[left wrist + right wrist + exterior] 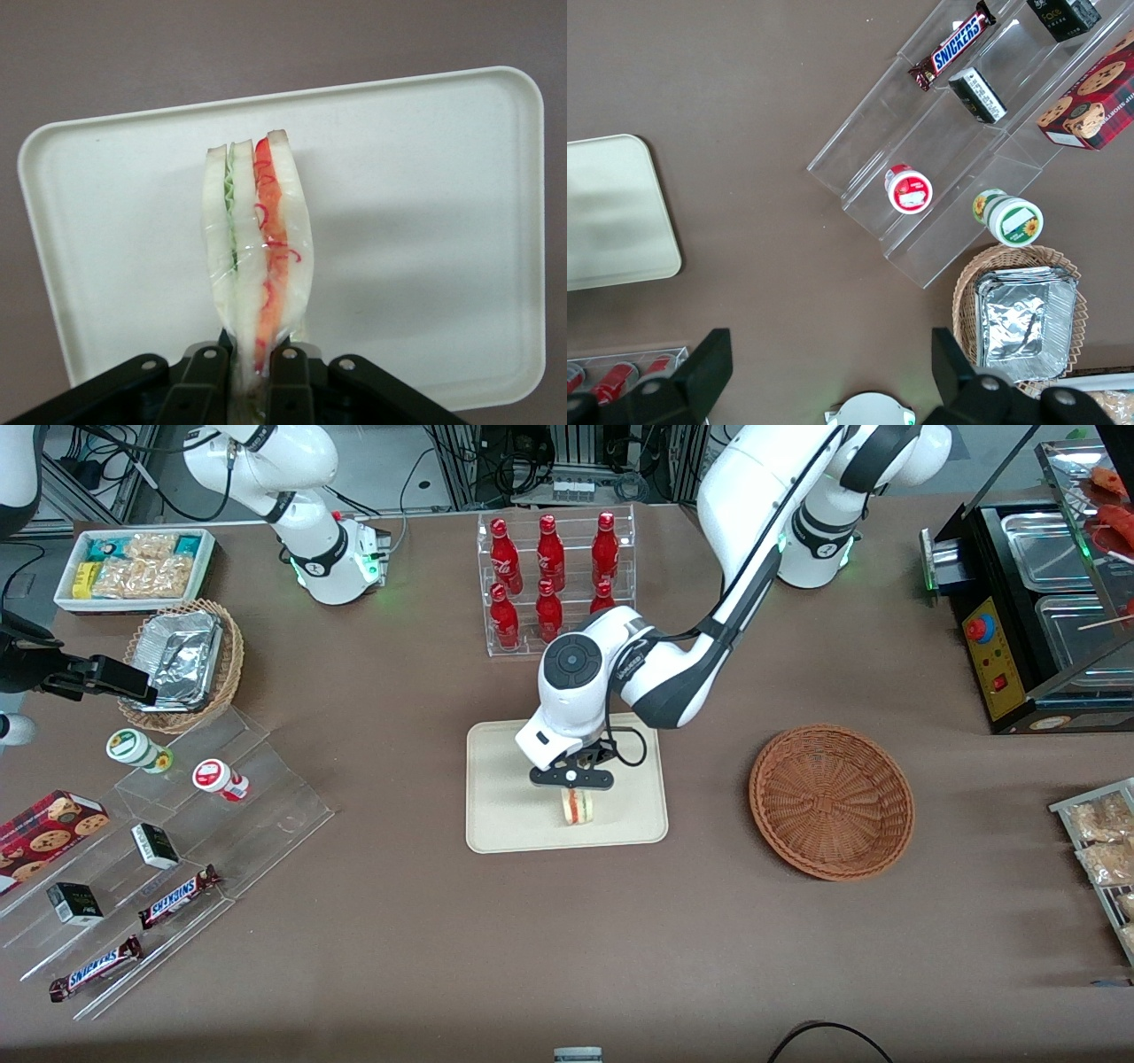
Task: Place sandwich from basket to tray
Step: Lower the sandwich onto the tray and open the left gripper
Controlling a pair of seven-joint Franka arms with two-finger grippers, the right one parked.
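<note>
At the centre of the front view, the left arm's gripper (pixel 572 787) pinches the wrapped sandwich (pixel 577 806) by one end, holding it over the tray (pixel 496 815), apparently for release there; the basket (pixel 831 802) sits empty at centre right.

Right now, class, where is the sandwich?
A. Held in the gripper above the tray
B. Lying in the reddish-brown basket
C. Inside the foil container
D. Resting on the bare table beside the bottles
A: the gripper is shut on the sandwich over the tray, while the basket holds nothing.
</note>
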